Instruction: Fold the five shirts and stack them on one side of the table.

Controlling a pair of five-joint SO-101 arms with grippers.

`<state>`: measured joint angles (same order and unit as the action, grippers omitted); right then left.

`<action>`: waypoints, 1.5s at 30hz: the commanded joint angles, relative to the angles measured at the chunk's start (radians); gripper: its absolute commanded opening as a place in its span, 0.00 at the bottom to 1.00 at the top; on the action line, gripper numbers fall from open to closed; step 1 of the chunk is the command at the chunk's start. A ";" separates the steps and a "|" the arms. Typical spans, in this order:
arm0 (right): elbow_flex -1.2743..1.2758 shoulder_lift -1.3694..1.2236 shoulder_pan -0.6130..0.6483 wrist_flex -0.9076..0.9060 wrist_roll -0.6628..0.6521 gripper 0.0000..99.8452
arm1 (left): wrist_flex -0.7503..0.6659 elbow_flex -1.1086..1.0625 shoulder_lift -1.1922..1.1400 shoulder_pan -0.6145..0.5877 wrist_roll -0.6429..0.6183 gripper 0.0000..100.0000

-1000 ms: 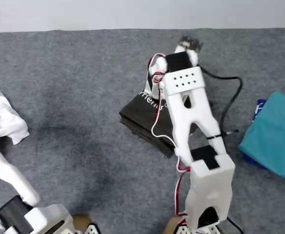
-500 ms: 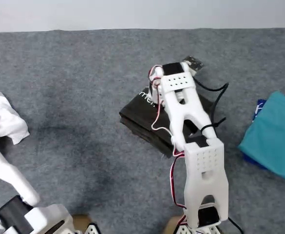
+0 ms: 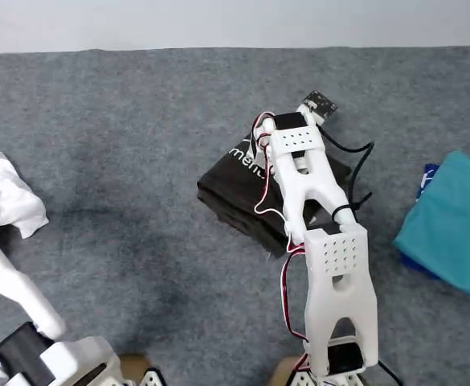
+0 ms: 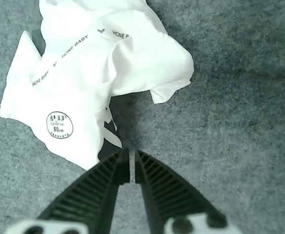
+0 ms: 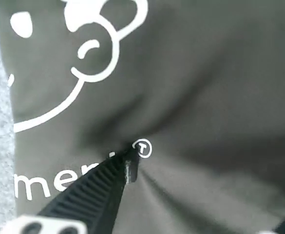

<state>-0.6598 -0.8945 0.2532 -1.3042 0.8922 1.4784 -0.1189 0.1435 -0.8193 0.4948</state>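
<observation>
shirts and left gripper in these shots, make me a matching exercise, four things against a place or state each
Things:
1. white shirt
2. dark shirt
3. teal shirt
4. left gripper

Places or states:
A. lying over blue cloth at the right edge of the table
B. shut
C. crumpled at the left edge of the table
D. folded mid-table, under the right arm

Pairs: 1-C, 2-D, 3-A, 4-B

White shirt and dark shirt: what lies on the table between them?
Nothing: in the high view, the stretch of grey table between the white shirt and the dark shirt is bare.
</observation>
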 commanded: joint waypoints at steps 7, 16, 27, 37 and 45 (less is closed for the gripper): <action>0.012 -0.028 -0.021 -0.025 -0.135 0.05 | -0.014 0.005 0.028 0.006 0.008 0.03; 0.012 0.104 -0.124 -0.147 -0.374 0.01 | -0.014 0.007 0.029 0.006 0.008 0.03; 0.012 0.438 -0.255 -0.369 -0.772 0.01 | -0.009 0.007 0.037 0.006 0.005 0.03; 0.012 0.673 -0.372 -0.479 -0.896 0.01 | 0.006 0.007 0.037 0.006 0.002 0.03; 0.012 0.802 -0.484 -0.476 -0.979 0.01 | 0.017 0.002 0.035 0.006 0.002 0.03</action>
<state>-0.6398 -0.1795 -0.1887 -1.7522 -0.0575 1.4814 -0.1220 0.1435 -0.8193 0.4948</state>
